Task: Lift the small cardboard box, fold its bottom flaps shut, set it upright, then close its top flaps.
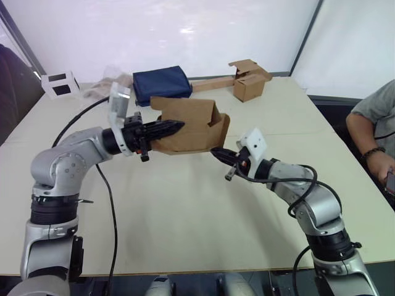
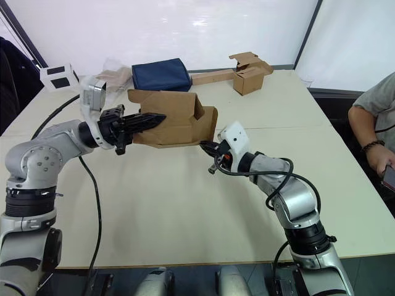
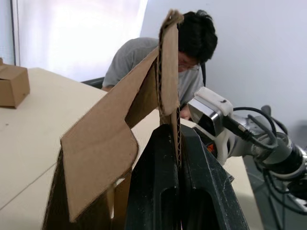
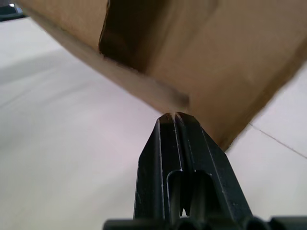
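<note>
The small cardboard box (image 1: pixel 191 126) hangs on its side above the table (image 1: pixel 185 209). My left gripper (image 1: pixel 176 125) is shut on one of its cardboard panels, and the pinched edge (image 3: pixel 176 139) shows between the black fingers in the left wrist view. At the box's right end the flaps (image 1: pixel 217 120) stand open; I cannot tell whether they are the bottom flaps or the top flaps. My right gripper (image 1: pixel 216 152) is shut with nothing in it. Its tips (image 4: pixel 172 115) sit right at the lower edge of that open end.
At the back of the table are a second open cardboard box (image 1: pixel 249 83), a long cardboard strip (image 1: pixel 210 84), a blue bag (image 1: pixel 162 83) and a white cube (image 1: pixel 60 83). A person (image 1: pixel 376 123) sits at the table's right edge.
</note>
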Controlling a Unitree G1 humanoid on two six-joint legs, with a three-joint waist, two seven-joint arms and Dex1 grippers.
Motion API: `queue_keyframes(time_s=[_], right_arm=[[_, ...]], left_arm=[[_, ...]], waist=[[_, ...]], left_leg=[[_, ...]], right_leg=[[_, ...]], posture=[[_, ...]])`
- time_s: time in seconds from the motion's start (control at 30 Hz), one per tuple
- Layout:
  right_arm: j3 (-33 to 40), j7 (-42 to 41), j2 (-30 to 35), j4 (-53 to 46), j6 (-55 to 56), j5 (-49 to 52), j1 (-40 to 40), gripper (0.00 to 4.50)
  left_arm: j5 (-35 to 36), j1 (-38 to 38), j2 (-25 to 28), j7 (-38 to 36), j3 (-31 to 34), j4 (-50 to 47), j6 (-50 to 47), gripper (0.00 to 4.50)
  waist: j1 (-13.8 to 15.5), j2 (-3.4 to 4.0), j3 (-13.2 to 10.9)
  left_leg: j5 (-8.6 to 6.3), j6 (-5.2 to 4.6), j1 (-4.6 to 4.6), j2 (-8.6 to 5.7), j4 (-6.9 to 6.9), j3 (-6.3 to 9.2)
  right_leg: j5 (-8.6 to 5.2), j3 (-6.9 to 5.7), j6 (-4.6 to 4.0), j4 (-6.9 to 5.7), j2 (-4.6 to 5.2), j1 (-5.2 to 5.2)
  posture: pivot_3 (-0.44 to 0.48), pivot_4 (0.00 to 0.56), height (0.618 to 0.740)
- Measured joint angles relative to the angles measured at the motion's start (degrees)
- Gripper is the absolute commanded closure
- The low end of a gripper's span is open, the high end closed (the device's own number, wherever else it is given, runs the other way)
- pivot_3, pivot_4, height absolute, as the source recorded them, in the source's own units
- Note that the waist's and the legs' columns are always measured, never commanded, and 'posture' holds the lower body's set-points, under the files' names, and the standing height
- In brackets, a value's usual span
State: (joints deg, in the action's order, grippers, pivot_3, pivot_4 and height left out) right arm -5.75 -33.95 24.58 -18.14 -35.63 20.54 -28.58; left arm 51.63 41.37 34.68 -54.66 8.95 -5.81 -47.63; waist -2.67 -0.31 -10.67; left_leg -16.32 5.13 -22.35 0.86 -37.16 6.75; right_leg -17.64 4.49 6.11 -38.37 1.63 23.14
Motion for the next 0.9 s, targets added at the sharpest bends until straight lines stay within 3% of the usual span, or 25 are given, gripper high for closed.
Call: queue_keyframes(time_s=[0.6, 0.9], right_arm=[[1.72, -4.13, -1.06, -3.09, -4.10, 9.43, -3.58, 4.50], [0.09, -6.36, 3.89, -3.44, -4.53, 8.28, -0.01, 4.50]], left_arm=[[2.84, 0.00, 0.01, 1.45, 1.00, -0.89, -1.61, 4.43], [2.87, 0.12, -0.07, 2.52, 1.09, -0.80, -1.82, 4.43]], waist=[[0.02, 0.00, 0.00], [0.09, 0.00, 0.00]], left_leg=[[0.00, 0.00, 0.00, 0.00, 0.00, 0.00], [0.00, 0.00, 0.00, 0.00, 0.00, 0.00]], right_leg=[[0.00, 0.00, 0.00, 0.00, 0.01, 0.00], [0.00, 0.00, 0.00, 0.01, 0.01, 0.00]], posture=[[0.000, 0.150, 0.740], [0.000, 0.150, 0.740]])
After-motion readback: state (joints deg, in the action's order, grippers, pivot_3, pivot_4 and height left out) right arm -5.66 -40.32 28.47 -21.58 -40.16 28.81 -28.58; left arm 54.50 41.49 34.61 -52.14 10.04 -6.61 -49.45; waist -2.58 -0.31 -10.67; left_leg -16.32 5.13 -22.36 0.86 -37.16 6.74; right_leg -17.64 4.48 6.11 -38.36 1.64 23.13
